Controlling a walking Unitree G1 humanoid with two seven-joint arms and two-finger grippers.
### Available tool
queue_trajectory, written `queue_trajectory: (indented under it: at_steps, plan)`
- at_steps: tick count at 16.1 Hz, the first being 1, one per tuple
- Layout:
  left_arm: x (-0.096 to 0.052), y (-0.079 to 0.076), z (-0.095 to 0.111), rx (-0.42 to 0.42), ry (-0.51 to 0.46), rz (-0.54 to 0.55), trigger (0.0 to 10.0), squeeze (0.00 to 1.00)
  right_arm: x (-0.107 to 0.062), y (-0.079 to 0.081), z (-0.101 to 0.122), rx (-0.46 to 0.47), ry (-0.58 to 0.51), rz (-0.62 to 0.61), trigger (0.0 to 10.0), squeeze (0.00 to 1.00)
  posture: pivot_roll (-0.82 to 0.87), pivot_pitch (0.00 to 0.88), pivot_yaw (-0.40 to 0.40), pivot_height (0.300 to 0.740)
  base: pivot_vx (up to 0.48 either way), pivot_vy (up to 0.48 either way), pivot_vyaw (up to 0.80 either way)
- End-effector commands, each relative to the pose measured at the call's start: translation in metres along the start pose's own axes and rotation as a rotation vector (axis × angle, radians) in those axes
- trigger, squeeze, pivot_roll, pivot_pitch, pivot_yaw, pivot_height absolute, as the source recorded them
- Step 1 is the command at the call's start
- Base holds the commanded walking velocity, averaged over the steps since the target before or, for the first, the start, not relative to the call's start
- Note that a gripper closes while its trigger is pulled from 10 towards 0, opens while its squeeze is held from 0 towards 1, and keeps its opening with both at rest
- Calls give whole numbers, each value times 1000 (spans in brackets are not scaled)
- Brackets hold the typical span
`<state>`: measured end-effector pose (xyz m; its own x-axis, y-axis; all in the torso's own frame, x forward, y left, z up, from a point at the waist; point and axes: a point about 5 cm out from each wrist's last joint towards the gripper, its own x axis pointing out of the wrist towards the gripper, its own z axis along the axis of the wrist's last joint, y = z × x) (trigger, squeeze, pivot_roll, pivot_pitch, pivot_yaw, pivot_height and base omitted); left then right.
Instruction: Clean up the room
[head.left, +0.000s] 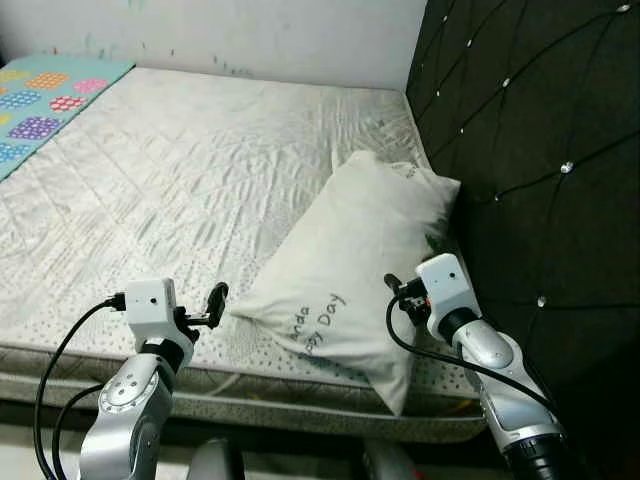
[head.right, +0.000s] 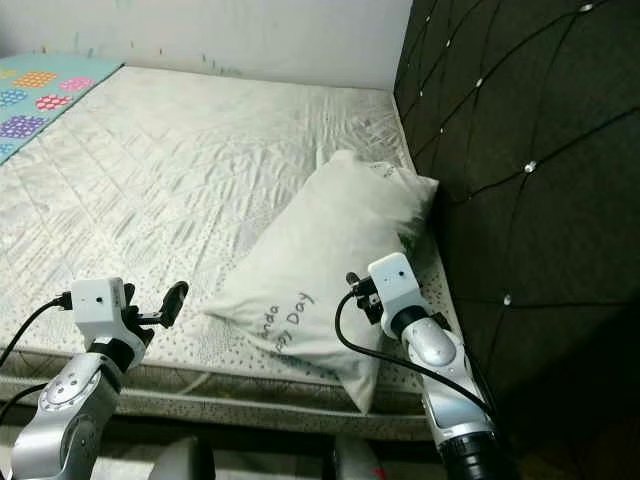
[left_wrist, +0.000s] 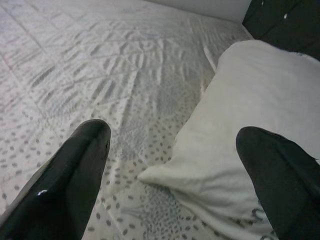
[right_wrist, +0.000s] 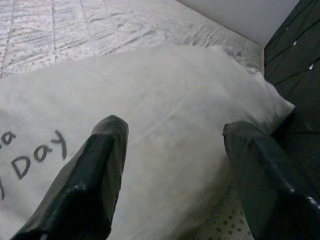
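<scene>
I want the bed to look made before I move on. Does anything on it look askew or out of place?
Yes: the white pillow lies diagonally across the mattress instead of square against the dark headboard, one corner overhanging the near edge. Both the left gripper and right gripper are open beside it.

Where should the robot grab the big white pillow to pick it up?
Probably by its two near corners. The pillow lies slanted on the mattress, near end overhanging the edge. The open left end effector faces one corner; the open right end effector reaches from the headboard side.
</scene>
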<state>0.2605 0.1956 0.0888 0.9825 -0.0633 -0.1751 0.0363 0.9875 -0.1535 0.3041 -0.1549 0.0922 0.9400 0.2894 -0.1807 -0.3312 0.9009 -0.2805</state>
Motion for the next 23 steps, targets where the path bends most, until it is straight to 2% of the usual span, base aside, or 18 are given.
queue_trajectory:
  at_steps: [1,6,10,13,16,19,20,21,23]
  plan:
    - [-2,0,-1,8,12,3,10000,0,-2,-1,2,-7,-12,1,10000,0,-158,13,-57,601,0,0,0]
    - [-3,-1,-1,6,14,8,10000,0,0,-6,1,-10,1,0,10000,0,-163,22,-62,601,0,0,0]
    - [-2,3,-4,-7,41,10,10000,0,10,-8,6,0,21,21,10000,0,-179,40,-57,601,0,0,0]
    - [-2,1,-1,2,51,-19,10000,0,18,3,16,76,13,79,10000,0,-159,51,-49,601,0,0,0]
    - [-4,-6,-1,-4,56,-43,10000,0,34,26,23,251,88,201,10000,0,-136,56,-62,601,0,0,0]
    - [-9,-6,-3,-7,67,-48,10000,0,44,31,24,253,134,206,10000,0,-117,65,-64,601,0,0,0]
    - [-11,-5,-3,-5,74,-50,10000,0,49,35,22,255,188,220,10000,0,-112,66,-63,601,0,0,0]
    - [-14,-2,-1,4,80,-50,10000,0,54,42,19,231,249,229,10000,0,-91,69,-59,601,0,0,0]
    - [-15,1,0,15,84,-48,10000,0,60,46,18,208,268,205,10000,0,-84,67,-54,601,0,0,0]
